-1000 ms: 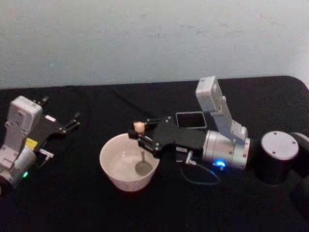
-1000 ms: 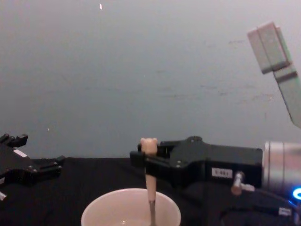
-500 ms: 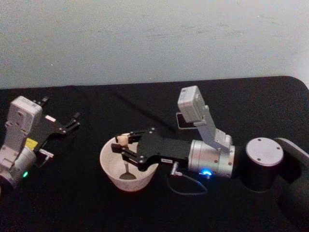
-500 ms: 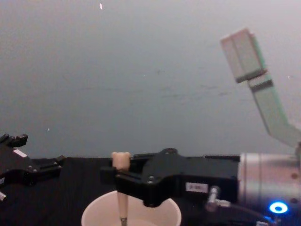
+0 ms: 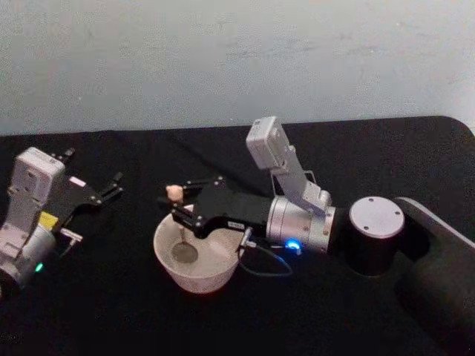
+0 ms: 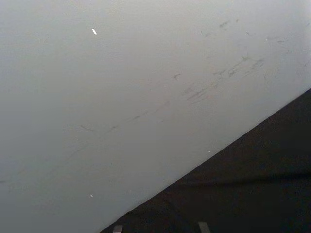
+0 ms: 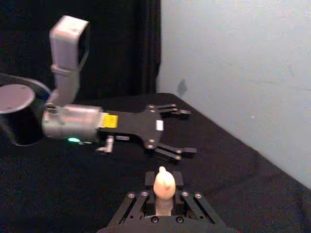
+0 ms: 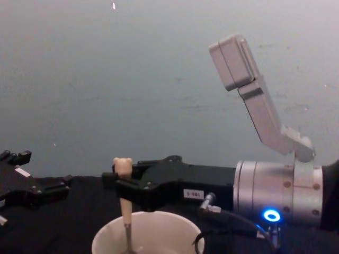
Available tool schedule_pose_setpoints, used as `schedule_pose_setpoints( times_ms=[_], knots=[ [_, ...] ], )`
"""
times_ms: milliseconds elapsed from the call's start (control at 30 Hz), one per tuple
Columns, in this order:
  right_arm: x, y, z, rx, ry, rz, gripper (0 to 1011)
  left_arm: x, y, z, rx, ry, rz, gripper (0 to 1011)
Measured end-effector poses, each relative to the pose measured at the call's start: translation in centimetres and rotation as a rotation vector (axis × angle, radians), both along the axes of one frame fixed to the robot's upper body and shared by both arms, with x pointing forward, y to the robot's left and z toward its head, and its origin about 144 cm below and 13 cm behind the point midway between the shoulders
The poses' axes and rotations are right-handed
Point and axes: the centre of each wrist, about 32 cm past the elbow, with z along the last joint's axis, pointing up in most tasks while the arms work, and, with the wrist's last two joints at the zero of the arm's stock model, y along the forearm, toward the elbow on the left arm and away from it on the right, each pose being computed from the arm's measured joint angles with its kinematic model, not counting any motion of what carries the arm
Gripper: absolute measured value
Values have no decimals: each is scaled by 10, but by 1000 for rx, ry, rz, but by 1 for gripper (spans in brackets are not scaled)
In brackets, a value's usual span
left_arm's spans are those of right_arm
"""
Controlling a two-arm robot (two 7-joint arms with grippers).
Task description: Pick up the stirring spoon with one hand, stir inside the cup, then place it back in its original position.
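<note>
Right gripper (image 5: 175, 205) is closing its fingers tightly on the pale handle of the stirring spoon (image 5: 183, 254), just under the bear head. The spoon is hanging almost upright, and its steel bowl is sitting low inside the cup (image 5: 194, 282), toward the cup's left side. The cup is standing on the black table (image 5: 111, 304) in front of the robot.

Compared with half a second ago, the gripper and the spoon are now standing further to the left and a little further from the robot, while the cup is staying in the same place.

The chest view is showing the handle (image 8: 125, 209) going down into the cup, so the steel bowl is hidden there. The right wrist view is showing the bear head (image 7: 164, 184) pinched between the fingers. Beyond it, the left gripper (image 7: 184, 131) is resting at the left of the table with its fingers spread apart, holding nothing.
</note>
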Motion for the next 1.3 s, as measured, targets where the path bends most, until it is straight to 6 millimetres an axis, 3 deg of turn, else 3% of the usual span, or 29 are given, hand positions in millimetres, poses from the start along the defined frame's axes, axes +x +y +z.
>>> schedule_pose_setpoints(
  times_ms=[467, 800, 1300],
  knots=[
    [8, -22, -2, -10, -4, -75, 211, 0, 0, 0, 0, 0, 0, 1001],
    [-10, -46, -3, -2, 29, -64, 210, 0, 0, 0, 0, 0, 0, 1001],
    [-28, -57, 6, 11, 48, -6, 210, 0, 0, 0, 0, 0, 0, 1001]
  ],
)
